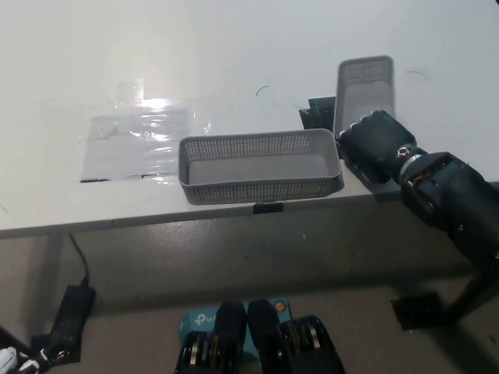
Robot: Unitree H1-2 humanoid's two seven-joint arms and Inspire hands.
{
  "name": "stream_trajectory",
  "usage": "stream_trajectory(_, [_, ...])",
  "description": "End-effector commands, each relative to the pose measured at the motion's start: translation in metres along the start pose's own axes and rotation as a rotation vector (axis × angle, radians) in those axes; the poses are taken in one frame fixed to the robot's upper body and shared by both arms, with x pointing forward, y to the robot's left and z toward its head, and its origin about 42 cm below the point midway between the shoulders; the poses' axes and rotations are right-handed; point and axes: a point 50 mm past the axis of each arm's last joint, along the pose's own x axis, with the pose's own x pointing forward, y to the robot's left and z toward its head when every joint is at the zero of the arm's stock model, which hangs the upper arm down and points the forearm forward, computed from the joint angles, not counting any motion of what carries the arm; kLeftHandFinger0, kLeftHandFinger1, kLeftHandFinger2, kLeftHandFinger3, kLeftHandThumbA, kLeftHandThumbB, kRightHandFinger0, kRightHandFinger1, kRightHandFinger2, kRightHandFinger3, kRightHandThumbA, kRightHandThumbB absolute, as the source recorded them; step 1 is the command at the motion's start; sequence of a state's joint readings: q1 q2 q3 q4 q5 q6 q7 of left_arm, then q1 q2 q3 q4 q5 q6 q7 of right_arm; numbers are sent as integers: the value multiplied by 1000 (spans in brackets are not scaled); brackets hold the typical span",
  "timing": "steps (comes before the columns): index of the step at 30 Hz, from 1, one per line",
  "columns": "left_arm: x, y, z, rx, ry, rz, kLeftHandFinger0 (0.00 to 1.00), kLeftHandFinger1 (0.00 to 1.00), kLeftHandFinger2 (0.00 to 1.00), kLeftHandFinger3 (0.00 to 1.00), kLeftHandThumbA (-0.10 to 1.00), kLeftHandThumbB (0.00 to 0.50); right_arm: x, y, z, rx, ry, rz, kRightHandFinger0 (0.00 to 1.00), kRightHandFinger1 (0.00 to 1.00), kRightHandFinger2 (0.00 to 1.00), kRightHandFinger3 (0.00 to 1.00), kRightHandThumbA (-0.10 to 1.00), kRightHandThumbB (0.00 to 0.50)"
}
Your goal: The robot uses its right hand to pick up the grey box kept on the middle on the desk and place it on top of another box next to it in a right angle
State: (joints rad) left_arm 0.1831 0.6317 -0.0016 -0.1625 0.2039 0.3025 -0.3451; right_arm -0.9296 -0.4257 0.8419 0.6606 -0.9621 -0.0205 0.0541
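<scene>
Just above my right hand [373,144], which grips its near end, the grey box [364,86] rides tilted beside the other box [261,165]; it looks light, stiff, perforated plastic.

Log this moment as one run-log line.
right hand: shut on grey box, tilted up off desk | second box: at desk edge | left hand: partly in view

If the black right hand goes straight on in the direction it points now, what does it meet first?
The right hand points toward the far table and is already closed on the tilted grey box, so it meets that box first. Beyond it looks like bare table, though depth is unclear.
</scene>
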Motion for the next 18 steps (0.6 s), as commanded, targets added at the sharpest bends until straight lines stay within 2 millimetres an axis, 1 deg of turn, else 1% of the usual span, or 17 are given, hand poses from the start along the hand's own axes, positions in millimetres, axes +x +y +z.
stream_trajectory(1, [-9,13,0,45,2,8,35,98,83,46,1000,341,1,-28,-13,-70,-68,-248,0,0,355,62,-100,382])
stream_trajectory(2, [-9,11,-1,40,7,5,46,105,88,45,1000,304,-1,-27,-15,-42,-78,-252,0,0,353,120,-100,412])
stream_trajectory(3, [-9,11,-1,36,11,4,33,104,84,51,1000,292,-2,-27,-17,-10,-85,-268,0,0,338,160,-100,432])
stream_trajectory(4, [-9,11,-1,39,9,3,10,103,85,46,1000,275,-3,-27,-18,-14,-91,-281,0,0,338,180,-100,422])
stream_trajectory(5, [-9,11,-1,42,8,5,1,105,92,54,1000,305,-4,-26,-19,-23,-95,-295,0,0,329,194,-100,390])
stream_trajectory(6, [-8,11,-1,42,10,6,0,108,102,80,1000,321,-5,-26,-20,-11,-97,-313,0,0,312,195,-100,353])
stream_trajectory(7, [-8,11,-1,42,11,5,0,107,104,88,1000,321,-5,-26,-21,-6,-99,-320,0,0,298,190,-100,336])
stream_trajectory(8, [-8,11,-2,54,5,6,16,101,96,94,1000,312,-7,-25,-21,8,-107,-348,0,0,279,183,-100,335])
stream_trajectory(9, [-7,11,-3,51,6,5,27,102,99,92,1000,325,-8,-25,-22,19,-110,-360,0,0,279,197,-100,309])
stream_trajectory(10, [-7,11,-3,39,10,3,39,104,101,90,1000,325,-9,-25,-22,28,-110,-359,0,0,279,203,-100,290])
stream_trajectory(11, [-7,11,-3,42,11,5,38,108,107,96,1000,317,-10,-25,-22,42,-113,-373,0,0,281,202,-100,301])
stream_trajectory(13, [-8,11,-2,40,12,2,49,123,118,92,1000,308,-13,-25,-23,82,-113,-385,0,0,295,218,-100,295])
stream_trajectory(14, [-10,6,-4,29,20,-5,49,127,120,93,1000,308,-16,-22,-22,87,-118,-382,0,0,295,221,-100,295])
stream_trajectory(15, [-10,6,-4,20,14,-5,43,125,110,72,1000,299,-18,-22,-24,83,-123,-388,0,1,304,251,-100,294])
stream_trajectory(16, [-10,6,-4,16,12,-5,41,126,110,70,1000,298,-19,-21,-24,81,-126,-391,0,0,302,251,-100,294])
stream_trajectory(17, [-11,6,-3,27,7,-3,55,127,110,59,1000,269,-22,-21,-27,82,-126,-402,0,0,300,241,-100,266])
stream_trajectory(18, [-12,7,-3,27,3,-2,40,127,106,52,1000,254,-24,-22,-30,83,-125,-418,0,0,292,226,-100,256])
